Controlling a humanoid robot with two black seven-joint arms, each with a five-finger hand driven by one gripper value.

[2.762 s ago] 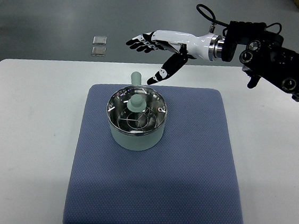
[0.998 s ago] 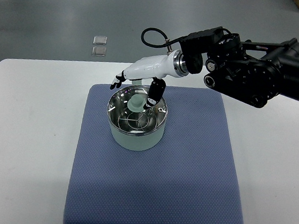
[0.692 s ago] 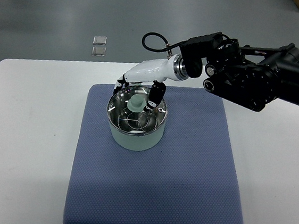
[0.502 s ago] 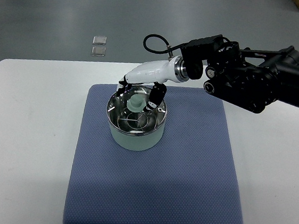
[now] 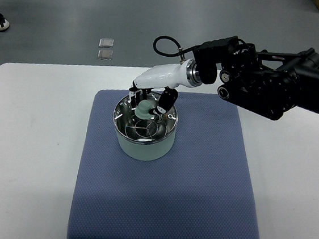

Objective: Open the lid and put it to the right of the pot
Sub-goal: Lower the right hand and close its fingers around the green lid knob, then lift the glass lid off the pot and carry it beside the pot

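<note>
- The pale green round pot sits on the blue textured mat, near its far edge.
- The right hand's fingers curl around the shiny glass lid's green knob; the lid is still on.

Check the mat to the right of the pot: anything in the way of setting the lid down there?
Nothing visible. The blue mat right of the pot is bare. The right robot hand is at the lid, its fingers around the knob.
</note>
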